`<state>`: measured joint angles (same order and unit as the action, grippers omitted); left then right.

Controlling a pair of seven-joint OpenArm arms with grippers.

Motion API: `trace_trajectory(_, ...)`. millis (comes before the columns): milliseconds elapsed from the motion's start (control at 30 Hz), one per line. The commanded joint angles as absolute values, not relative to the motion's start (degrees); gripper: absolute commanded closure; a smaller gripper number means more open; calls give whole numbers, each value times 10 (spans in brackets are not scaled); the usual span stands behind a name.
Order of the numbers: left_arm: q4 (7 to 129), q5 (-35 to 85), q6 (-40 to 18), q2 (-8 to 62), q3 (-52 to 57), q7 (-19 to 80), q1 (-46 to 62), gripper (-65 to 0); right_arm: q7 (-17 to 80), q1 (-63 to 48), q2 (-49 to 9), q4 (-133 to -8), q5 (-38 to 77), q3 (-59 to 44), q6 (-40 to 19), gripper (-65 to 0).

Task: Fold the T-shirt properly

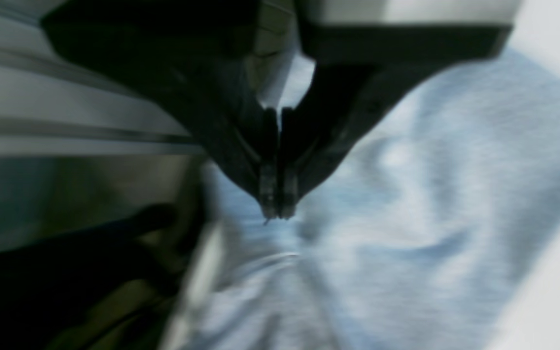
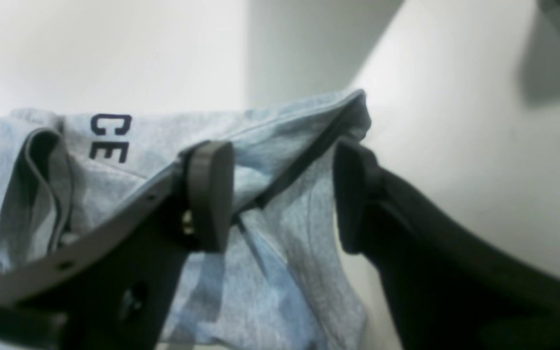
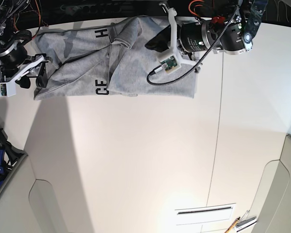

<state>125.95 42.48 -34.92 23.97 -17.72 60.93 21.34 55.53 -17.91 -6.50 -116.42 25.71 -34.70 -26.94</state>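
The T-shirt (image 3: pixel 121 58) lies crumpled along the far edge of the white table (image 3: pixel 150 160), partly bunched, with black lettering showing near its middle fold. It is far from flat.

My left gripper (image 1: pixel 278 211) sits over the shirt's right half as the base view shows it. Its jaws are pressed together. The wrist picture is blurred, so I cannot confirm that cloth is pinched between the tips; it may only be a thread.

My right gripper (image 2: pixel 280 194) is at the shirt's other end. Its jaws stand wide, well above the cloth, and they hold nothing yet.

Judgement: the task is at an early stage, with corners to be secured before any fold.

To do this step well, I would:
- lower the right jaws and close them squarely on the hem, taking one layer only;
- check the left hold with a small lift before trusting it;
- draw both ends apart evenly to spread the cloth flat;
- keep the lift low, so the shirt does not slip off the table's far edge.
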Motion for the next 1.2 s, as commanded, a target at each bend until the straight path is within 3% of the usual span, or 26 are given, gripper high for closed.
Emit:
trace_trajectory(0,1267,454,-361,239,-172,602,223,0,540,-176,-69,-1176,265,-350,-268,-325)
trace_trajectory(433,1084,422,-382,116,-258,563,151,0,540,-176,-69,-1176,266,-350,-268,-325)
trace_trajectory(667,1102,448,-385,84,-313,571,110,0,539,-176,-70,-1176,258,-350,-268,-325)
trace_trajectory(867,1203,449,-389,94,-274,600,107,0,524,-177,-108,-1176,193,-374,-258,-327)
trace_trajectory(933,1227,449,-389,107,-248,598,108,0,526,-178,-125,-1172,193,-388,-258,-381)
trace_trajectory(1000,1236,450,-389,118,-223,594,110,-131,525,-180,-136,-1151,201,-401,-262,-419)
trace_trajectory(1067,1236,450,-389,126,-204,591,110,-220,525,-178,-146,-1104,246,-413,-274,-422)
trace_trajectory(1167,1236,450,-389,127,-183,585,110,-230,536,-164,-157,-1014,348,-416,-305,-422)
